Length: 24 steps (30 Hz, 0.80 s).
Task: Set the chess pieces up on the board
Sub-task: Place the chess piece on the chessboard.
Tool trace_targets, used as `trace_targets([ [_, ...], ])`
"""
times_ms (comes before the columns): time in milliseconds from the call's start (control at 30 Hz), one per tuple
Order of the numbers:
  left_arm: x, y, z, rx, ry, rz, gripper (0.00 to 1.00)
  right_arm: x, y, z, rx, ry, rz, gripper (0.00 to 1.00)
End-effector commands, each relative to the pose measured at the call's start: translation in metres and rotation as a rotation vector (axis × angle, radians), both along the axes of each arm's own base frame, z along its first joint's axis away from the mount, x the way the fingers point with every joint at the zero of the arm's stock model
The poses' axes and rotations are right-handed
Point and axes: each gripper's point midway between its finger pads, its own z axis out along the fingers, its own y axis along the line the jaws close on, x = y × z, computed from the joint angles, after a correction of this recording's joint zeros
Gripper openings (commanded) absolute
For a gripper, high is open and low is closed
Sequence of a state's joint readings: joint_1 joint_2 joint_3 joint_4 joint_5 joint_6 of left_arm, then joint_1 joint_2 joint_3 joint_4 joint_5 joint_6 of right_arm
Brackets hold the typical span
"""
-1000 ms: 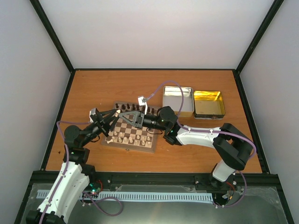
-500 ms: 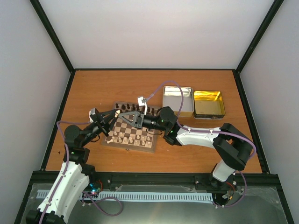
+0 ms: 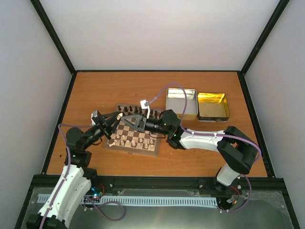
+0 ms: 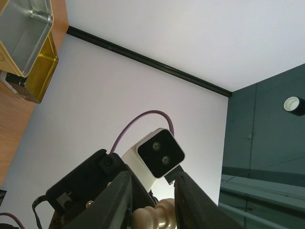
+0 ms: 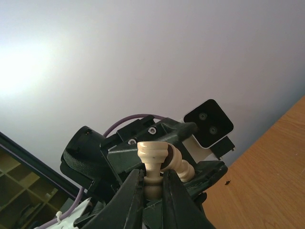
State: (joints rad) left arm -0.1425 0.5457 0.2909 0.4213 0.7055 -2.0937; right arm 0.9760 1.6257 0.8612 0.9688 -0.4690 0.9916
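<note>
White walls (image 3: 157,33) enclose an orange-brown table (image 3: 95,90) where two robot limbs, the left arm (image 3: 71,143) and the right arm (image 3: 205,139), meet above the single board (image 3: 143,150), left of the table's centre. Two containers, a silver tin (image 3: 181,98) and a gold tin (image 3: 213,102), sit side by side toward the far right corner. Over the board's far left part, the right gripper (image 5: 152,193) pinches a cream piece (image 5: 151,160) upright by its stem. Facing it, the left gripper (image 4: 152,210) is closing both fingers around a second cream piece (image 4: 159,217). The chess pieces (image 3: 125,139) standing on the board are small but distinct.
</note>
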Motion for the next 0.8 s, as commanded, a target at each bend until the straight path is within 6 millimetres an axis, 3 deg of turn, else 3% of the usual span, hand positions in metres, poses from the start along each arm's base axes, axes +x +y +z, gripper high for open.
trace_targets([
  [0,-0.003,0.000,0.025,-0.080,0.016,-0.016,0.23,-0.005,-0.002,0.001,0.003,-0.044,-0.014,0.08],
  [533,0.000,0.001,0.020,-0.059,0.024,-0.004,0.11,-0.008,-0.009,-0.003,-0.006,-0.062,-0.033,0.08],
  [767,0.004,-0.002,0.017,0.027,0.015,-0.006,0.02,-0.007,-0.014,-0.004,-0.021,-0.064,-0.056,0.07],
])
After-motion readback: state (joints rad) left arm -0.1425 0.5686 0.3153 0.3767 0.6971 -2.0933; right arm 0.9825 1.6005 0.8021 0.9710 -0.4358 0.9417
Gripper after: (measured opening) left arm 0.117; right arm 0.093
